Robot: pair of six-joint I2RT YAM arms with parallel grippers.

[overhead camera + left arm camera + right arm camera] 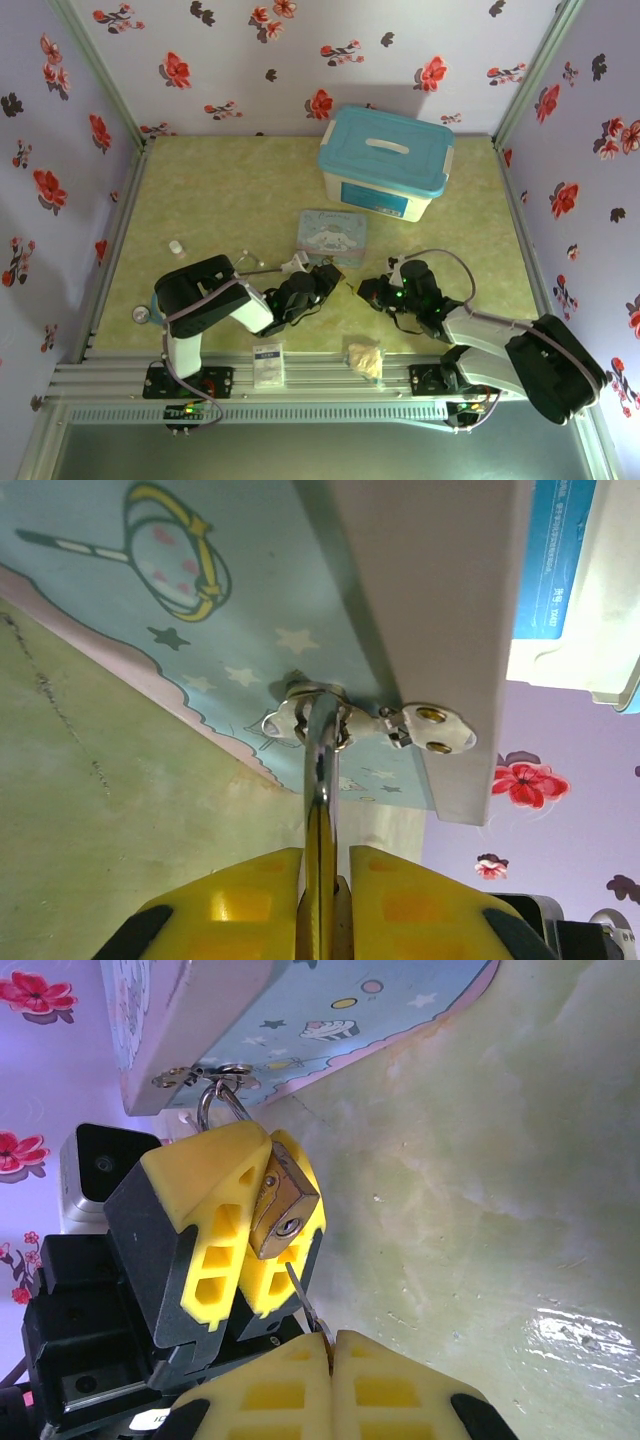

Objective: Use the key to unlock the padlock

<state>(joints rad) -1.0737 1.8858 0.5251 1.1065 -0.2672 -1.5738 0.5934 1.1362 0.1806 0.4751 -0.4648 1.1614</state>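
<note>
Far left, the left gripper (323, 862) is clamped tight on the padlock (283, 1205), one yellow finger on each side of the brass body. The padlock sits just off the near edge of the blue tin (120, 630), and its shackle (320, 742) is threaded through the tin's little hasp (435, 728), so lock and tin are tied together.

Moving right, the keyhole faces the right wrist camera, and the key (298, 1285) points up at it, tip just short of the slot and apart from it. It's a thin sliver with very little to hold.

Rightmost, the right gripper (330, 1345) is closed on that key, fingers pressed together with only the blade poking out.

What could go wrong? We see three risks. If the blade comes in slightly off line, it may skid across the brass face instead of entering. With a pinch this slim, the key could pivot or slide back between the pads under push. And once turning starts, the torque may twist the padlock in the left grip or tug the tin across the table (480, 1160).
</note>
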